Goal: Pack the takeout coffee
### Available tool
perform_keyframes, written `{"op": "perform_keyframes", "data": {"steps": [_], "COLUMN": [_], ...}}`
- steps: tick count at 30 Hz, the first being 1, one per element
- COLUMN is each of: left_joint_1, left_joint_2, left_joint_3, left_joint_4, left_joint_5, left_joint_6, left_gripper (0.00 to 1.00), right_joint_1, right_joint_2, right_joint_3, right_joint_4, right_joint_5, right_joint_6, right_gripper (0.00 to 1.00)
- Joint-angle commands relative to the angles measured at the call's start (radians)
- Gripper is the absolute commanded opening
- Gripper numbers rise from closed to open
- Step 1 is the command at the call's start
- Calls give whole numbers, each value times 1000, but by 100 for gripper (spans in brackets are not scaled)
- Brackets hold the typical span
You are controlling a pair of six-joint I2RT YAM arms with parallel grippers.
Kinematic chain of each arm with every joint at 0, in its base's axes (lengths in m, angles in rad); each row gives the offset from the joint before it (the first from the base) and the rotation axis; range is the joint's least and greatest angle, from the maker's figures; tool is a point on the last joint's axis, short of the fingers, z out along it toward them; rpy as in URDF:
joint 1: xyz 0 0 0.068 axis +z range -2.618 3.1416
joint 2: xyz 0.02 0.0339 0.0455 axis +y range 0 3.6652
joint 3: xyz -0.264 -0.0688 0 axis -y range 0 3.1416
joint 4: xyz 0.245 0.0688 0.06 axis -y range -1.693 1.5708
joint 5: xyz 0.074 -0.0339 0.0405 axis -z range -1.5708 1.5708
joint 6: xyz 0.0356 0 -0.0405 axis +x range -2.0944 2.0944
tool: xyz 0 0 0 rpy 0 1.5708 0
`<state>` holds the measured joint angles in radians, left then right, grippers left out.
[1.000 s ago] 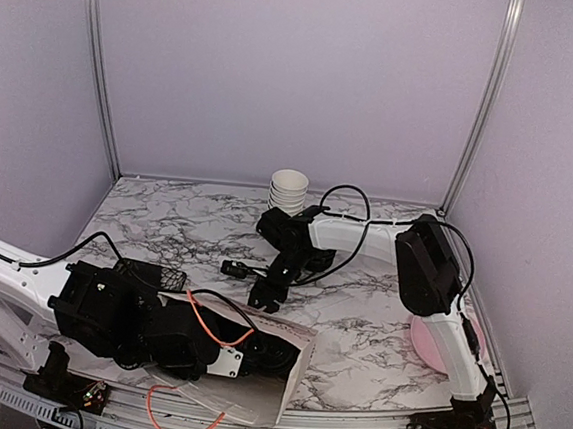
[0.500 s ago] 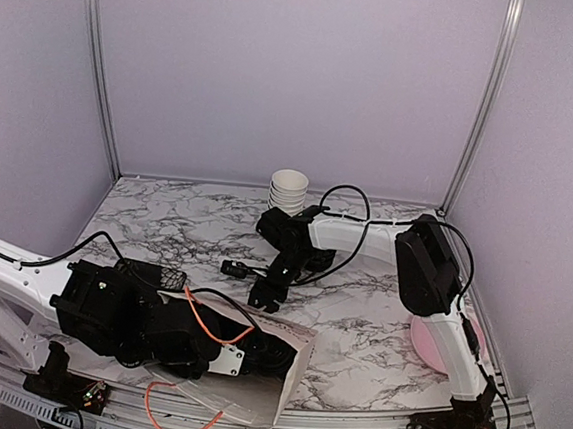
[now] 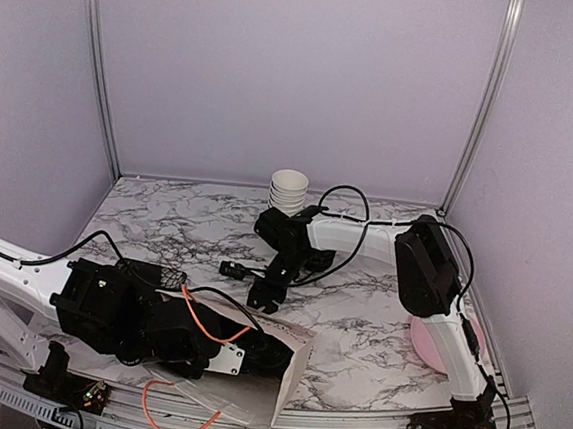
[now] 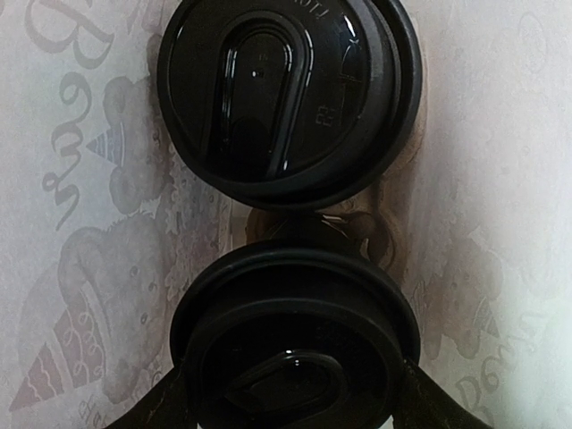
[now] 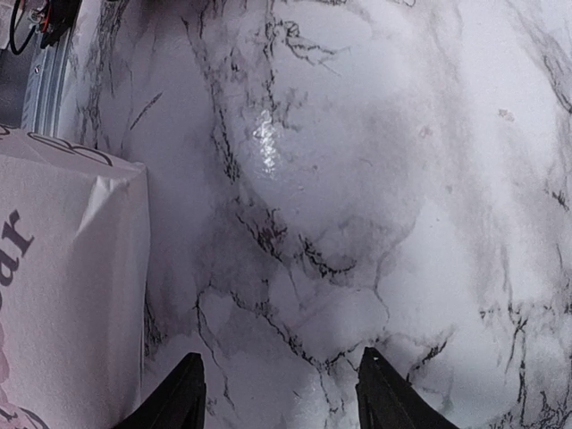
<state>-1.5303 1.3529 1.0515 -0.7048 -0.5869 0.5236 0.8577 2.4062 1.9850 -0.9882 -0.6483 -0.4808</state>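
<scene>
Grey-veined white marble surface [image 3: 378,313], carrying a white printed paper bag [image 3: 292,376] that stands upright just left of the right claw [image 5: 279,384]. That claw hangs released and empty above bare marble. The left arm [image 3: 108,309] reaches deep into the bag. Inside, the left claw [image 4: 290,407] is judged to be grasping the nearer small black paper cup with black plastic lid [image 4: 295,340], one finger against each flank below the lid rim. A second, identical lidded cup [image 4: 286,89] sits just beyond the held one, deeper in the bag, the two nearly touching.

Risks: pushing further could drive the held cup into the one beyond it and pop a lid. Letting go before the cup sits flat could leave it free to tip. Drawing the arm out could drag the thin paper wall along.

Against the earlier frame, the bag's near corner and the orange cord handle [image 3: 218,337] have crept slightly leftward, while the right arm has barely moved.
</scene>
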Motion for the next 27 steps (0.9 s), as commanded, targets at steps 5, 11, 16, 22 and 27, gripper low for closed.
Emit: {"op": "perform_keyframes", "data": {"steps": [5,11,16,22,27], "left_joint_1": [10,17,16,14,14], "left_joint_2": [-63,-88,-110,-130,-114], "left_joint_3": [2,-22,-33,-41,-51], "left_joint_4": [5,4,0,-3,-2], "left_joint_5": [-104,-78,-15,49,57], "left_joint_6": [1,-6,-27,-27,-21], "left_gripper": [39,39,38,38,38], "right_joint_1": [32,31,32,32,32], "right_joint_2": [-39,-54,-55,-81,-94], "right_joint_3": [17,26,33,33,31], "right_joint_4": [-4,-4,-5,-1,0], "right_joint_5": [55,100,101,153,167], "right_joint_6": [5,8,23,19,18], "right_gripper": [58,61,61,62,62]}}
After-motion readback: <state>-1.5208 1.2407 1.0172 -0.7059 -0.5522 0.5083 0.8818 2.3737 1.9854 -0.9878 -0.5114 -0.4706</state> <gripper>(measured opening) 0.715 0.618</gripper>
